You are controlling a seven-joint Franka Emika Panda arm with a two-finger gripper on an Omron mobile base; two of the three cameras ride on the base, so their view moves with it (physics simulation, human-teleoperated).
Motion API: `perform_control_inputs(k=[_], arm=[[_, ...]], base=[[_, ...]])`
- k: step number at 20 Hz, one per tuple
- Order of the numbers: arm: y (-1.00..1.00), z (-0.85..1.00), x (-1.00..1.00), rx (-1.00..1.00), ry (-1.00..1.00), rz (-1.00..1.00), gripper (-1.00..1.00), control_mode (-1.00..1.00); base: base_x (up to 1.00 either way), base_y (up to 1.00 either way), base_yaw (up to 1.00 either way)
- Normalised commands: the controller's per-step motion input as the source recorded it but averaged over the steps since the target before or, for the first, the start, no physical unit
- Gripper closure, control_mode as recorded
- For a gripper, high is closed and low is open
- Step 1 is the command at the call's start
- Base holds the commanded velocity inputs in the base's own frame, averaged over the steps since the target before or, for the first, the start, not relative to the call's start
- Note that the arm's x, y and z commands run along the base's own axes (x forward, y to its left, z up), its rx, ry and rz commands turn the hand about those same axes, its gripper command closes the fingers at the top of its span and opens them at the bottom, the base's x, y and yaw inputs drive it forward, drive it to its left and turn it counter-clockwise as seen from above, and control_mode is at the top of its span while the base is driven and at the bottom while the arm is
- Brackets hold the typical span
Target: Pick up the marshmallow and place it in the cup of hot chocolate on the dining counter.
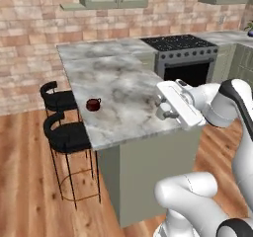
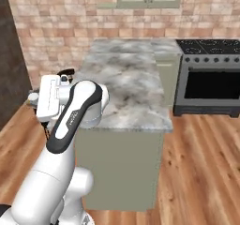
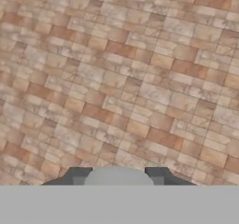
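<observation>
The dark red-brown cup of hot chocolate (image 1: 93, 104) stands near the left edge of the dining counter (image 1: 123, 83), a marble-topped island with a sage green base. My gripper (image 1: 163, 110) hovers above the counter's near right part, well to the right of the cup, and points toward the brick wall. In the hand view, a small pale rounded marshmallow (image 3: 116, 176) sits between the dark fingertips (image 3: 77, 176), with the gripper (image 3: 119, 180) shut on it. From the right base view, the hand (image 2: 49, 97) is at the counter's near left corner.
Two black bar stools (image 1: 64, 132) stand on the wood floor along the counter's left side. A stove with a black oven (image 1: 188, 58) sits behind the island to the right. A brick wall (image 1: 29, 43) and green cabinets close the back.
</observation>
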Motion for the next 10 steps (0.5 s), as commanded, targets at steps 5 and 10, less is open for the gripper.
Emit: perform_control_inputs(k=[5,10], arm=[[0.0,0.0,0.0,0.0,0.0,0.0,1.0,1.0],[0.0,0.0,0.0,0.0,0.0,0.0,1.0,1.0]], base=[[-0.12,1.0,-0.55],[-0.44,1.0,-0.5]])
